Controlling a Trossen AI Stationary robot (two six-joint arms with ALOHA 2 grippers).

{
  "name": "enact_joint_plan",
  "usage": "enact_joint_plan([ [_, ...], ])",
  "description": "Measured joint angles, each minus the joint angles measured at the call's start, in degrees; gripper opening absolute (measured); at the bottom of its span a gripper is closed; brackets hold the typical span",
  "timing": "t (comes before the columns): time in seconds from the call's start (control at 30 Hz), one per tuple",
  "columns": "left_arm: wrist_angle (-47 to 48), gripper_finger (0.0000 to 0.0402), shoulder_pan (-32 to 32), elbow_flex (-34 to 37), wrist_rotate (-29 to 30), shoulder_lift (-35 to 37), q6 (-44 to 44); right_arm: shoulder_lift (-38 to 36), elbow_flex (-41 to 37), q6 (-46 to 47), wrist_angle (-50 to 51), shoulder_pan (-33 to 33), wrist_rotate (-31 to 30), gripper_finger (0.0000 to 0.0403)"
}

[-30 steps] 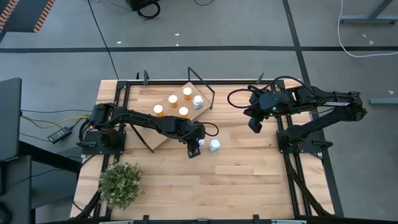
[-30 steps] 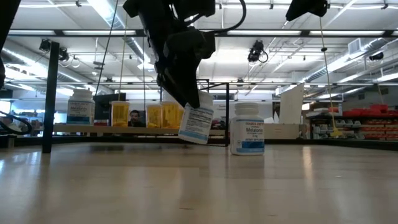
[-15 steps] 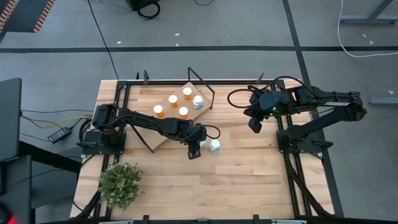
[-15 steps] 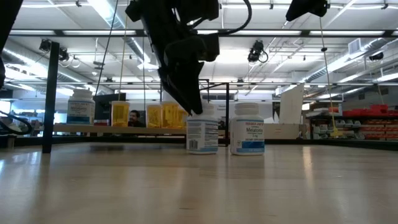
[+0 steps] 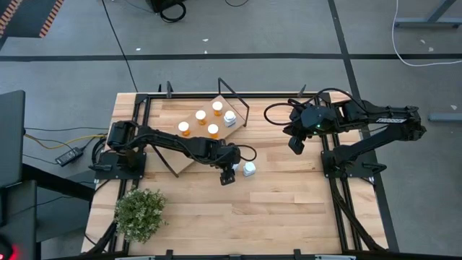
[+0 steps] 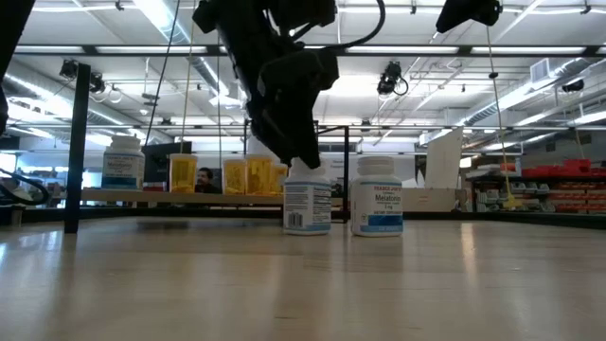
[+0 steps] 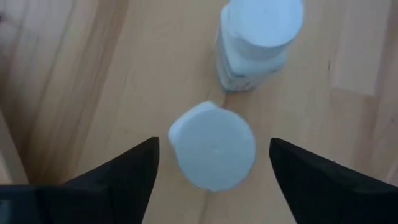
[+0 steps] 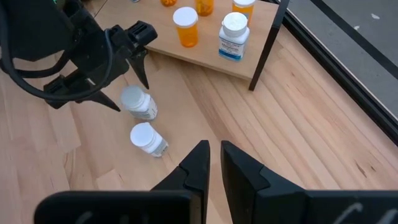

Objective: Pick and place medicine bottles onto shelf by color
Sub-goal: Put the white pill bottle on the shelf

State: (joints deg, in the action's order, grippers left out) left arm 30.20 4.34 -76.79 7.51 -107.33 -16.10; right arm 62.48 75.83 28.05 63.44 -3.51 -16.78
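My left gripper (image 5: 228, 175) sits over the near white bottle (image 7: 212, 145), fingers (image 7: 118, 171) spread wide on both sides of the cap and not touching it, so nothing is gripped. That bottle stands upright on the table (image 5: 289, 209), just beside a 2nd white bottle (image 5: 249, 169), both out in front of the shelf (image 5: 189, 157). The shelf already carries 4 orange bottles (image 5: 199, 115) and 1 white one (image 5: 229, 118). My right gripper (image 5: 295, 144) waits raised by the table's right edge, fingers nearly together, holding nothing. To do this step well I'd come straight down, keep the cap centred between the fingers, and grip the body below the cap; the neighbour bottle is close, so I'd watch the finger on that side to avoid knocking it. I judge the white one belongs next to the white bottle on the shelf, away from the orange group. Hard to tell: how far above the cap the fingers sit, since the arm covers the bottle from above. I count 7 bottles at most; an 8th doesn't show. Labels unreadable from the top.
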Motion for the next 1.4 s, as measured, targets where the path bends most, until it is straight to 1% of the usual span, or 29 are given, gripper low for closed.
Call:
enact_joint_plan([
  [0.2,-3.8,0.0349,0.0,0.0,0.4,0.1,0.2,0.0,0.0,0.0,0.0,0.0,0.0,0.0047],
  [0.27,-4.1,0.0354,0.0,0.0,0.4,0.1,0.2,0.0,0.0,0.0,0.0,0.0,0.0,0.0047],
  [0.37,-3.2,0.0351,0.0,0.0,0.4,-0.4,0.2,0.0,0.0,0.0,0.0,0.0,0.1,0.0047],
  [0.53,-1.6,0.0329,0.0,0.1,0.4,-1.3,0.2,0.0,0.0,0.0,0.0,0.0,0.1,0.0047],
  [0.63,-3.2,0.0315,0.0,0.0,0.4,-1.5,-0.6,0.0,0.0,0.3,0.0,0.0,0.1,0.0047],
  [0.97,-3.1,0.0272,0.0,0.0,0.5,-1.6,-1.7,0.0,0.0,0.4,0.1,0.0,0.1,0.0047],
  [1.3,-3.1,0.02,0.0,0.0,0.5,-1.6,-1.7,0.0,0.0,0.4,0.1,0.0,0.1,0.0047],
  [1.4,-2.8,0.0185,0.0,0.0,0.5,-1.6,-1.7,0.0,0.0,0.4,0.1,0.0,0.1,0.0047],
])
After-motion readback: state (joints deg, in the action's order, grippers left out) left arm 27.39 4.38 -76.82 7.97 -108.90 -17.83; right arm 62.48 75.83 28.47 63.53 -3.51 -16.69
